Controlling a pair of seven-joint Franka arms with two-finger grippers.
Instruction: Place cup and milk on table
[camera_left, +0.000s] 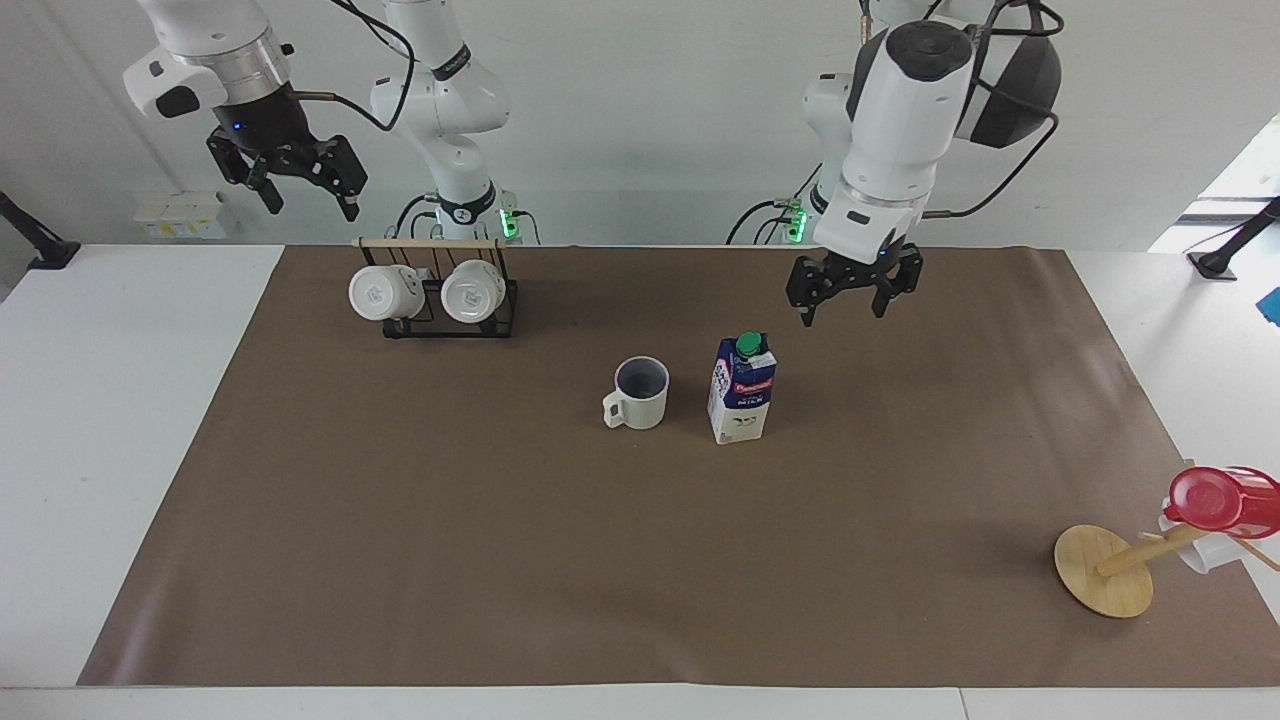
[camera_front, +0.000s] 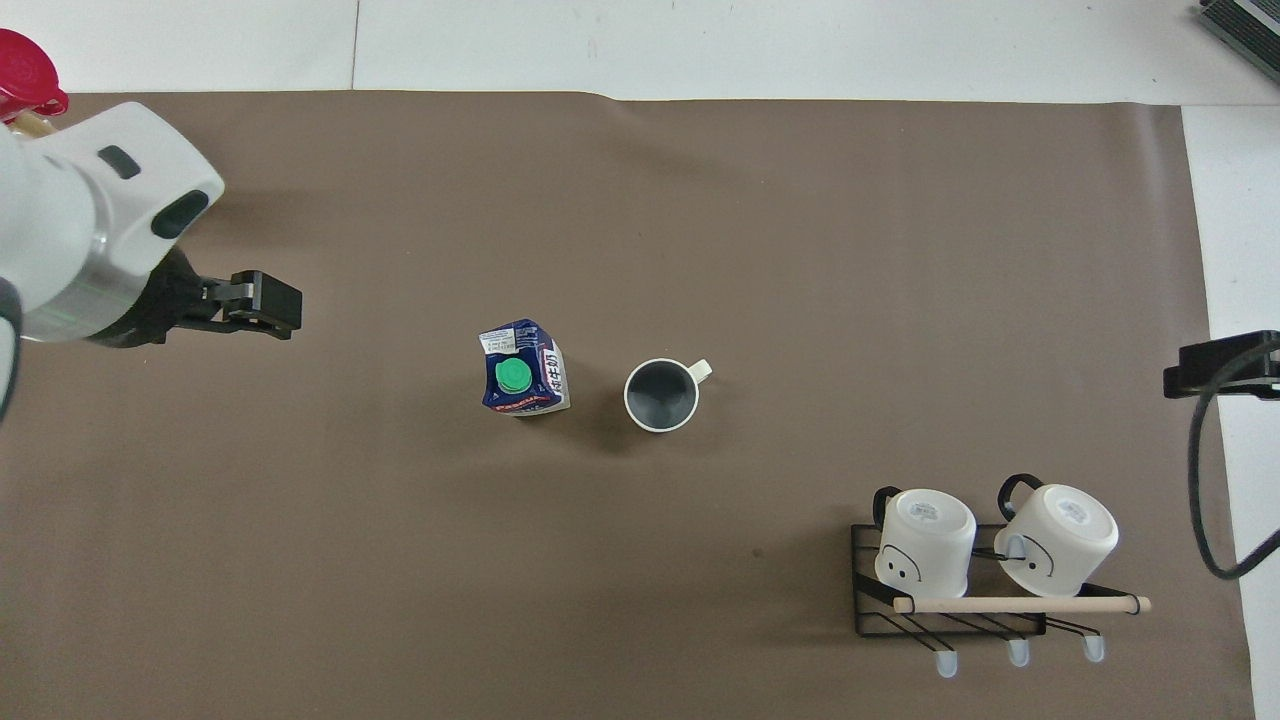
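Note:
The milk carton (camera_left: 742, 390) stands upright on the brown sheet of the table (camera_left: 500, 560), its green cap up; it also shows in the overhead view (camera_front: 522, 380). The cup (camera_left: 638, 393) stands upright beside it toward the right arm's end, and shows in the overhead view (camera_front: 662, 394) too. My left gripper (camera_left: 849, 304) is open and empty, raised over the sheet toward the left arm's end, clear of the carton; one finger shows in the overhead view (camera_front: 262, 303). My right gripper (camera_left: 300, 193) is open and empty, waiting high up beside the mug rack.
A black wire rack (camera_left: 450, 315) with two white mugs (camera_front: 925, 540) stands near the robots at the right arm's end. A tipped wooden stand (camera_left: 1103, 570) with a red cup (camera_left: 1215, 498) lies far from the robots at the left arm's end.

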